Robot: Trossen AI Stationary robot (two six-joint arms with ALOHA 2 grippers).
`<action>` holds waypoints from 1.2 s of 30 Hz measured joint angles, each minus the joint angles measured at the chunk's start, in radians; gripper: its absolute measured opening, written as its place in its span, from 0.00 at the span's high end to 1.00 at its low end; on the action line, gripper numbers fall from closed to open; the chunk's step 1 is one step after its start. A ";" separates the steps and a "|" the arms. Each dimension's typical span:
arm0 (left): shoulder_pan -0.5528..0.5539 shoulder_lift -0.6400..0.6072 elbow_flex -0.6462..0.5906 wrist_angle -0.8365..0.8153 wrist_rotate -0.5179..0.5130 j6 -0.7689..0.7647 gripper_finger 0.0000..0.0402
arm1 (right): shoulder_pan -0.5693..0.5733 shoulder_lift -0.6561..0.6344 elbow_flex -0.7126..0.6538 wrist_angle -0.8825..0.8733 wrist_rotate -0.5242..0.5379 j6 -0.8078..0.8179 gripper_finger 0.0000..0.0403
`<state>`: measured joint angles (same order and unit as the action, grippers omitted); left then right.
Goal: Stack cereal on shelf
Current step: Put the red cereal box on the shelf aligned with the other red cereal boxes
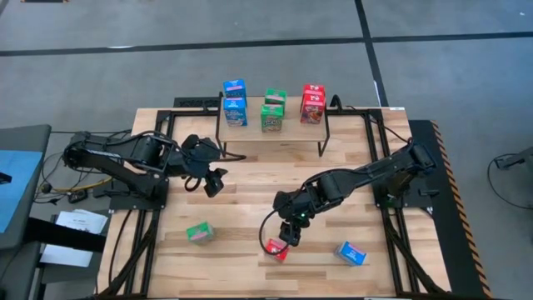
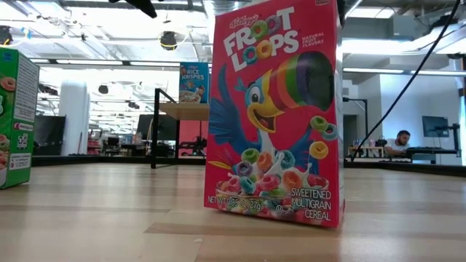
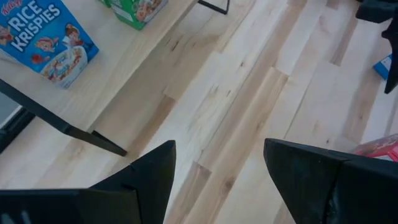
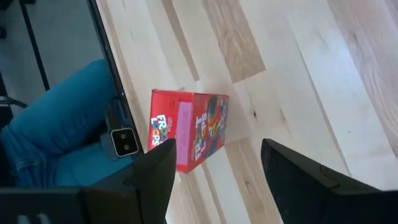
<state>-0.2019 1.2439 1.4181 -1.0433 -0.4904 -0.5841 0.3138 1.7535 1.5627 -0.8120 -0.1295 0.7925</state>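
The shelf (image 1: 271, 133) stands at the table's far side and carries two blue boxes (image 1: 235, 100), two green boxes (image 1: 272, 110) and two red boxes (image 1: 311, 102), each pair one behind the other. A red box (image 1: 277, 248) stands upright near the near edge and fills the low view (image 2: 275, 109). A green box (image 1: 199, 232) rests to its left and a blue box (image 1: 351, 252) lies to its right. My right gripper (image 1: 290, 233) hovers open just above and behind the red box (image 4: 189, 130). My left gripper (image 1: 215, 183) hangs open in front of the shelf's left end.
Black shelf legs (image 3: 74, 130) stand near my left gripper. A small camera (image 4: 125, 142) sits at the near table edge beside the red box, with something teal (image 4: 56, 124) beyond it. Bare planks lie between the shelf and the loose boxes. A person (image 2: 399, 142) sits far behind.
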 joint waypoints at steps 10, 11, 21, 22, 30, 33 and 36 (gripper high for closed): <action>0.000 0.000 0.000 -0.023 0.009 -0.015 0.42 | 0.052 0.024 -0.003 0.043 0.084 0.023 0.35; 0.000 0.000 0.000 -0.023 0.009 -0.015 0.42 | 0.057 0.022 -0.002 0.055 0.090 0.028 0.35; 0.000 0.000 -0.001 -0.017 0.007 -0.003 0.42 | 0.121 0.034 0.000 0.113 0.148 0.097 0.35; 0.000 0.000 -0.001 -0.017 0.007 -0.003 0.42 | 0.126 0.035 -0.001 0.113 0.163 0.103 0.35; 0.001 0.000 -0.001 -0.016 0.006 0.003 0.42 | 0.152 0.035 -0.001 0.124 0.207 0.146 0.35; 0.001 0.000 -0.001 -0.016 0.006 0.003 0.42 | 0.161 0.035 -0.001 0.124 0.215 0.152 0.35; 0.001 0.000 -0.001 -0.015 0.006 0.004 0.42 | 0.173 0.035 -0.001 0.123 0.239 0.153 0.35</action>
<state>-0.2012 1.2438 1.4174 -1.0584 -0.4847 -0.5804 0.4872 1.7885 1.5620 -0.6888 0.1095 0.9455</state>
